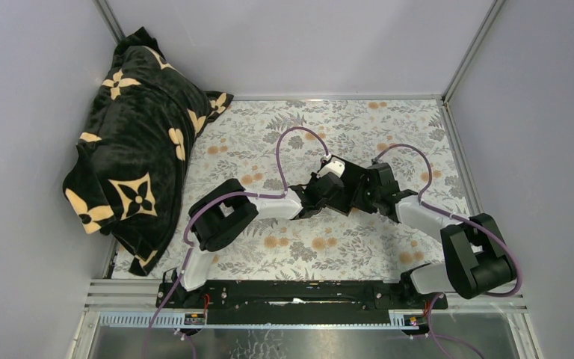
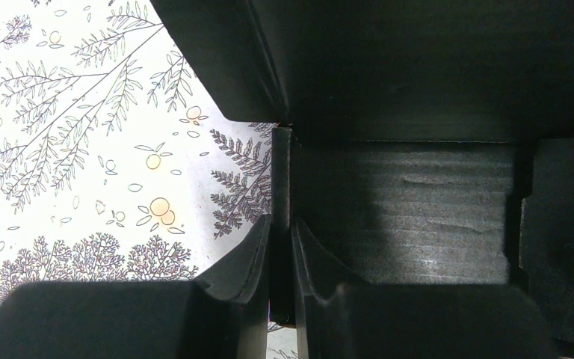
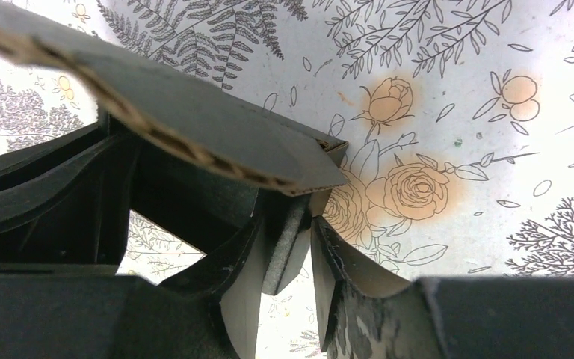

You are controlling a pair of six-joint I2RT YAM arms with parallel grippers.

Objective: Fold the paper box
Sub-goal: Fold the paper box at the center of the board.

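Black card paper box (image 2: 418,217) sits mid-worktop (image 1: 284,134), resting on it between both grippers. Risk: left gripper (image 2: 282,224) is clamped on one thin wall and could crease or tear it if the arms pull apart. Right gripper (image 3: 290,232) straddles a flap edge, can't tell if it's pinching, so it may slip. Both arms reach inward from the near edge, elbows bent.

Left arm (image 1: 275,206): white tube links joined black, blocky housings.
Right arm (image 1: 418,213): had the same white and black build.
Cables (image 1: 278,158): purple, ran in loops along each arm.
Fingers (image 2: 243,262): were matte black, curved inside.
Base rail (image 1: 299,292): was a black bar.
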